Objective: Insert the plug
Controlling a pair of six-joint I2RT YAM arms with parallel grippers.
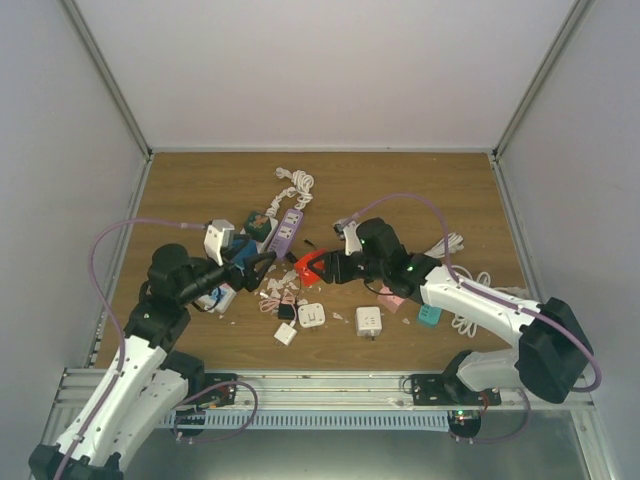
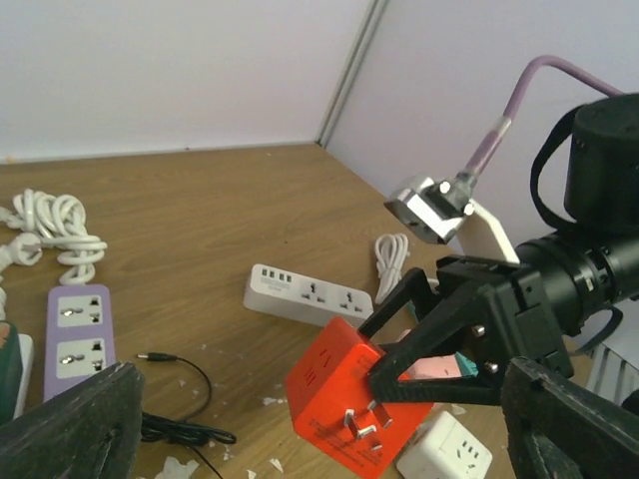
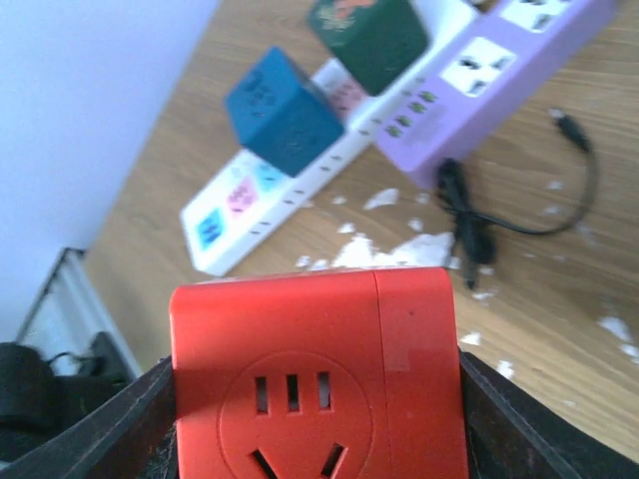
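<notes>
A red cube plug adapter (image 1: 308, 266) hangs above the table's middle, held in my right gripper (image 1: 322, 267). In the right wrist view the cube (image 3: 315, 359) fills the gap between the fingers, its socket face toward the camera. In the left wrist view its metal prongs (image 2: 361, 419) point down and toward the camera, and the right gripper's black fingers (image 2: 424, 339) clamp its sides. My left gripper (image 1: 262, 262) is open and empty just left of the cube, its fingers (image 2: 70, 429) spread wide. A purple power strip (image 1: 286, 232) lies behind.
A blue cube (image 3: 283, 110) and a green cube (image 3: 369, 30) sit on a white strip (image 3: 270, 200). Another white strip (image 2: 310, 294), white cubes (image 1: 311, 316) (image 1: 368, 320), a teal cube (image 1: 429, 315), a black cable (image 3: 469, 220), white cords (image 1: 295, 182) and paper scraps litter the table.
</notes>
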